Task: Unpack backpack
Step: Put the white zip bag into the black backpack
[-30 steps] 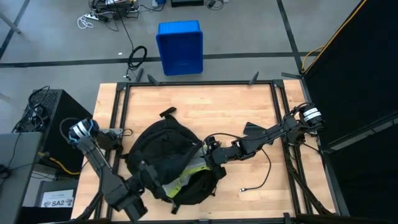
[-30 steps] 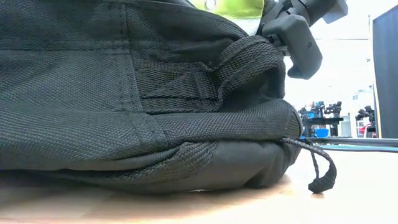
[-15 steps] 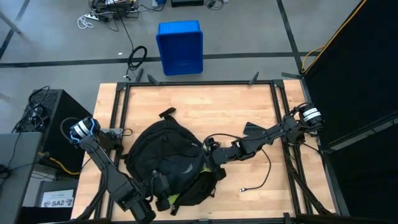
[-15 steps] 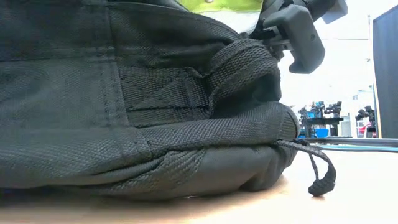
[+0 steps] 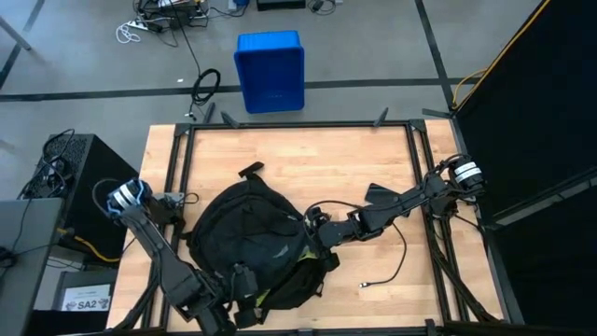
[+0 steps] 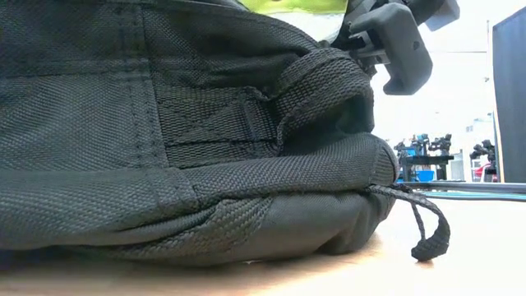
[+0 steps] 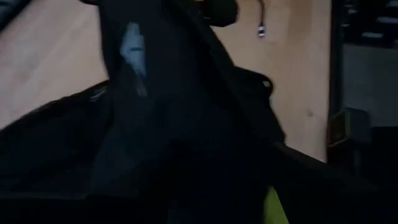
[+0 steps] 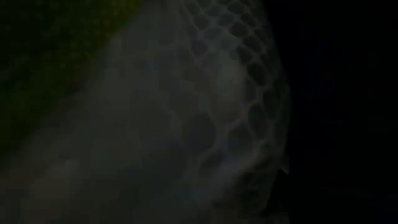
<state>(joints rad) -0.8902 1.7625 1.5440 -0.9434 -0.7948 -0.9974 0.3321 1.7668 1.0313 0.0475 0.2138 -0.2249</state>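
- The table [image 5: 373, 159] carries the backpack [image 5: 244, 229], which lies flat on the near half, left of centre, so both arms reach it from opposite sides.
- The backpack opening faces the near edge, where a yellow-green item [image 5: 297, 250] shows at the mouth; the opening is likely held wide for access.
- The left gripper [image 5: 235, 297] sits at the near rim of the bag. Its fingers stand wide; whether they hold fabric cannot be told.
- The right gripper [image 5: 314, 231] is at the bag's right side, by the yellow-green item. Its fingers are pressed together; what they pinch, if anything, cannot be told. Its wrist view shows pale mesh [image 8: 205, 124] and yellow-green fabric close up.
- A loose cable [image 5: 392, 266] lies on the table right of the bag, apart from it.
- A strap tail [image 6: 427, 234] rests on the table at the bag's end.
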